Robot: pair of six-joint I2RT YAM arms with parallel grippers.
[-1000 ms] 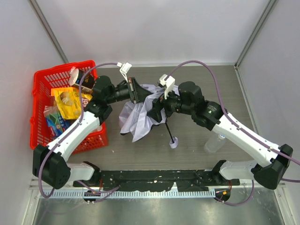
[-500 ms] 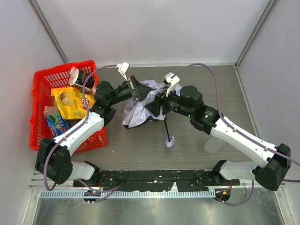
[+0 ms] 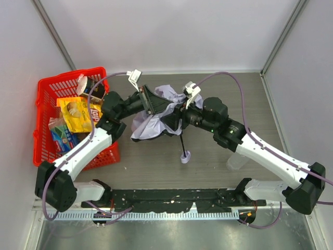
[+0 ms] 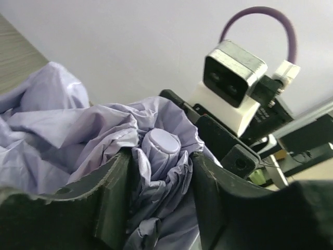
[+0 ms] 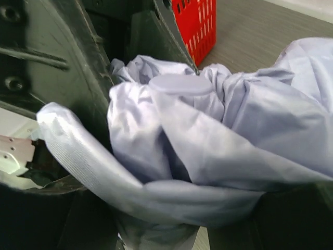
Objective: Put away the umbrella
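The umbrella is held up off the table between my two grippers. Its pale lavender canopy (image 3: pixel 156 112) hangs bunched. The thin black shaft (image 3: pixel 182 139) slopes down to the small handle with its strap (image 3: pixel 184 156) near the table. My left gripper (image 3: pixel 150 101) is opening at the canopy's top end; in the left wrist view (image 4: pixel 161 169) its fingers (image 4: pixel 112 182) flank folded fabric round the round tip cap (image 4: pixel 161 145). My right gripper (image 3: pixel 174 117) is shut on the bunched canopy (image 5: pixel 223 135) from the other side, and fabric fills its jaws (image 5: pixel 177 203).
A red basket (image 3: pixel 52 86) with packets and a yellow bag (image 3: pixel 78 114) stands at the left, touching my left arm. A clear plastic bottle (image 3: pixel 238 159) stands by my right forearm. The grey walls close in at the back and sides.
The canopy has been drawn up and gathered tighter between the grippers. The handle has swung a little to the left. The right wrist has turned slightly.
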